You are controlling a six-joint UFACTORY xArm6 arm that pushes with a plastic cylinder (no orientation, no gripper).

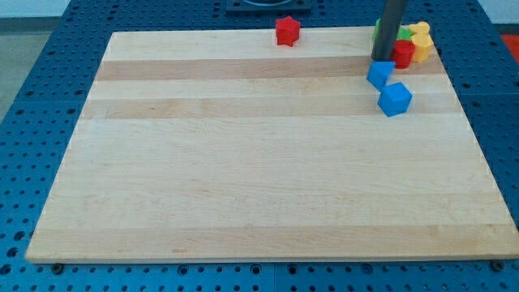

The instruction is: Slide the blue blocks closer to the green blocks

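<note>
Item: wooden board [268, 162], pale, on a blue perforated table [49, 73]; its edges show on all sides.

Hidden or unclear: the green blocks [403, 34] are mostly covered by the dark rod [391, 24] at the far right corner; only slivers of green show on either side of it, and neither their count nor their shape can be told. The rod itself is cut off by the view's top. One yellow block [422, 40], in the same cluster, has lobes, but its outline is hard to read.

Count:
- Blue blocks, two: one small blue triangular block just near of the rod, and a larger blue block [395, 99] slightly nearer and to the right, almost touching the first.
- Red blocks, two: a red star [287, 31] at the far edge, well left of the cluster; a red block [403, 54] pressed against a yellow one.
- Yellow, two.

My tip [380, 58] rests at the far edge of the small blue triangular block, beside the red block. There are no fingers to open or close; the arm ends in a plain rod.
</note>
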